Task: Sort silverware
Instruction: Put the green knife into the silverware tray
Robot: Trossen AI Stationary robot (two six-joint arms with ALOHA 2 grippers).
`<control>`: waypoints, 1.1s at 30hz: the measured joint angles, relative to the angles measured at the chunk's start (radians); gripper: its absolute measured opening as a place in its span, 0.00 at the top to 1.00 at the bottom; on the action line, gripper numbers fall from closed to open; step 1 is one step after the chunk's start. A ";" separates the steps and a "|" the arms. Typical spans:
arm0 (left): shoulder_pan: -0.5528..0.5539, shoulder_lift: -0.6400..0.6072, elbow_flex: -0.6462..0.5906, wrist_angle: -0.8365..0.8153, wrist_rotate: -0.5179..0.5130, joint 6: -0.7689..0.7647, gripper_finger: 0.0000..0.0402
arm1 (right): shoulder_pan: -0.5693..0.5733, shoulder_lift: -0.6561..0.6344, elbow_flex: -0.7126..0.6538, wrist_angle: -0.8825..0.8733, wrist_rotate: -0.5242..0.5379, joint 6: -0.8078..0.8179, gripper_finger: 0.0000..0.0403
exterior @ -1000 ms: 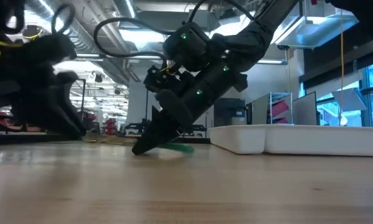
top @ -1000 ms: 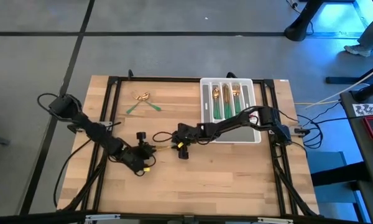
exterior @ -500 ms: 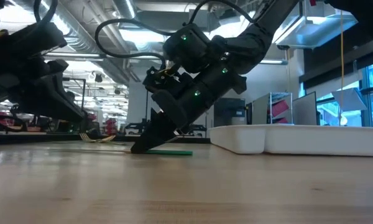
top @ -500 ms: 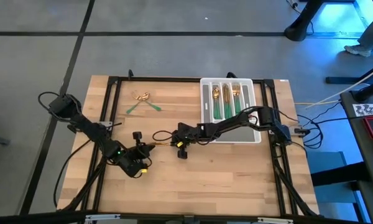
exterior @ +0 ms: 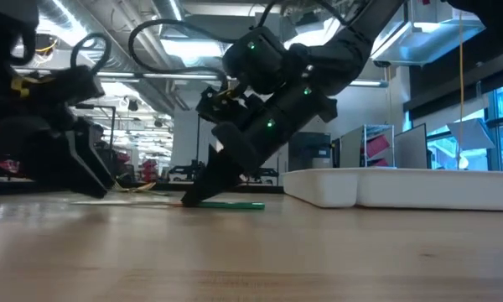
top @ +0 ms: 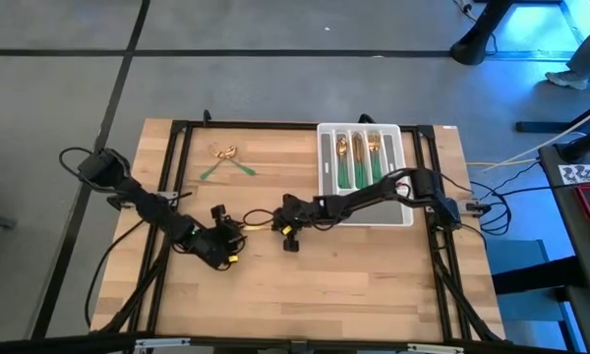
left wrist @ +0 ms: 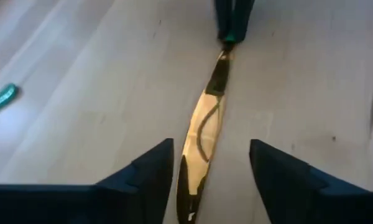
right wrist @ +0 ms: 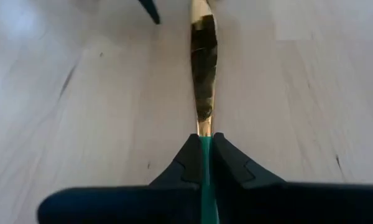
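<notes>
Right gripper pinching the slim green handle of a gold-bladed knife at mid-table, beside the grey-white slotted tray; left gripper standing spread around the blade tip; risking a twist or slip from so thin a pinch, or snagging on those near fingers.

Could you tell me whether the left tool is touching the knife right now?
Apart: the left wrist view shows the left tool open, the knife blade lying between its fingers with gaps.
</notes>
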 joint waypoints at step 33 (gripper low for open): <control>0.127 -0.004 -0.150 0.297 0.277 0.197 0.98 | 0.050 -0.108 0.002 -0.011 0.167 -0.050 0.79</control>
